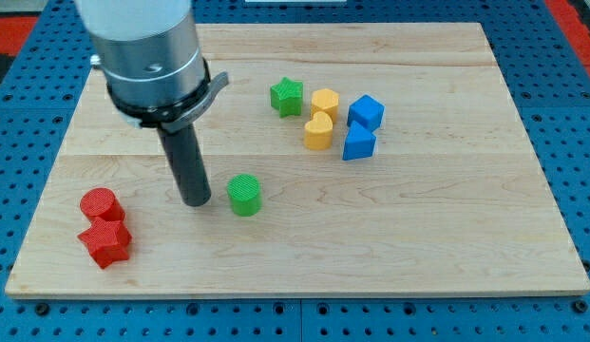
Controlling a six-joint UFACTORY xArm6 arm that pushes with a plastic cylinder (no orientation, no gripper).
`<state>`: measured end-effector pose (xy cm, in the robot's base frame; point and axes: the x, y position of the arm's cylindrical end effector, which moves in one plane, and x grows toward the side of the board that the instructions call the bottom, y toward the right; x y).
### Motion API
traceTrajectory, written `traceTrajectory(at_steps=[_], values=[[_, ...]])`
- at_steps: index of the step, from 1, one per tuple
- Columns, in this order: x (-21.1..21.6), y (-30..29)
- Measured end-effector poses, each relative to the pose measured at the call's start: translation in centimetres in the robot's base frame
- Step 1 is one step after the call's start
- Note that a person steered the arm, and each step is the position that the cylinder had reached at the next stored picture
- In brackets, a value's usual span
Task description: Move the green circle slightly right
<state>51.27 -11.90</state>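
My tip (196, 201), a bare dark rod with nothing to grasp with, is resting on the pale wooden surface (447, 218), just beside the green circle block (244, 194) at its nine o'clock. Two red blocks (104, 229) are sitting at the tip's eight o'clock.

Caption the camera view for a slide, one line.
My tip sits just left of the green circle on the wooden board, poised to push right.
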Motion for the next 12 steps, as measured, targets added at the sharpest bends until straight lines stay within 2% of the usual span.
traceTrajectory(at_steps=[1,2,3,4,6,9,11,12], values=[[3.8,0.2],[5.8,0.5],[5.6,0.9],[5.2,1.3],[-0.6,3.5],[1.1,4.6],[-3.2,2.6],[-2.8,4.2]])
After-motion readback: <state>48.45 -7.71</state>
